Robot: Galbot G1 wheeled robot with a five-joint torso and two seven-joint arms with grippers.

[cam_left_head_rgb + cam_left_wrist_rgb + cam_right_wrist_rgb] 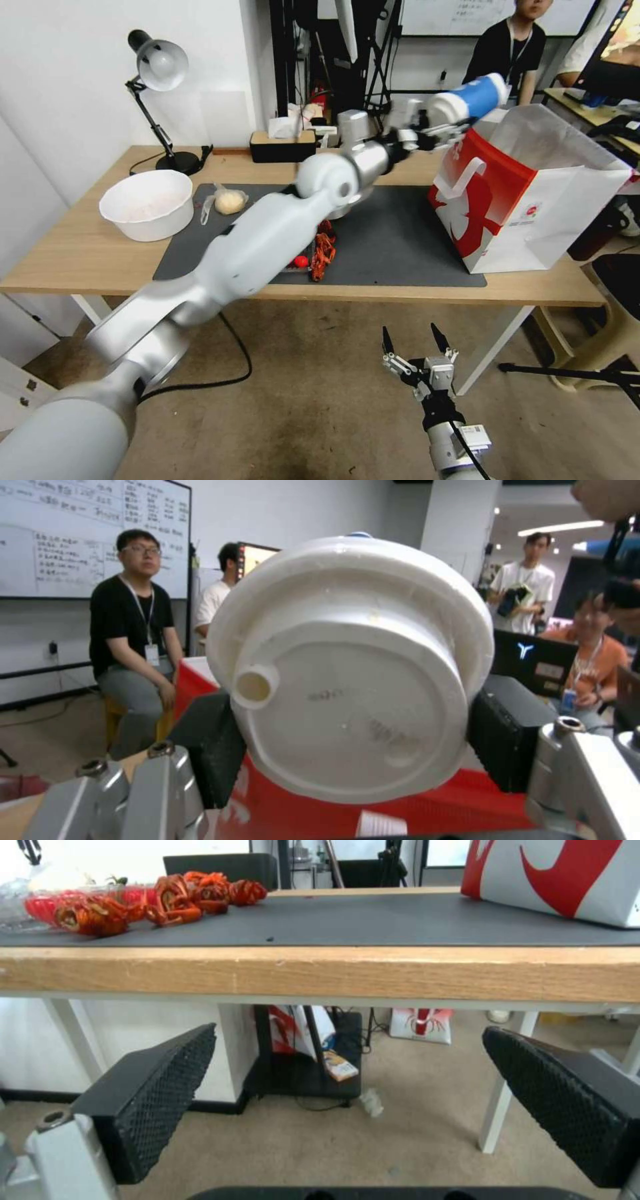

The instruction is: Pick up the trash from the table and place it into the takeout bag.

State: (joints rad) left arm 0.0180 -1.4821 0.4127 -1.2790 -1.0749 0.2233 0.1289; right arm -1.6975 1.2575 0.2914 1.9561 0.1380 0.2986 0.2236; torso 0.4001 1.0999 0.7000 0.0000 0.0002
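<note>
Your left gripper is clamped on the blue white-lidded cup, holding it tipped on its side in the air just above the near rim of the takeout bag — lid end toward the wrist, blue body reaching out over the bag's open mouth. From the left wrist camera you see the cup's white lid head-on, with a small round spout near its edge, and one black pad pressed against each flank. Your right gripper hangs low in front of the table, below its edge, fingers spread wide with nothing between them.

Counting for you: one cup in the claw, one bag, one white shallow round bowl at the table's left end, one clear bag with pale yellow lump just beside that bowl on the dark grey mat, and a heap of red shells near the mat's front edge
</note>
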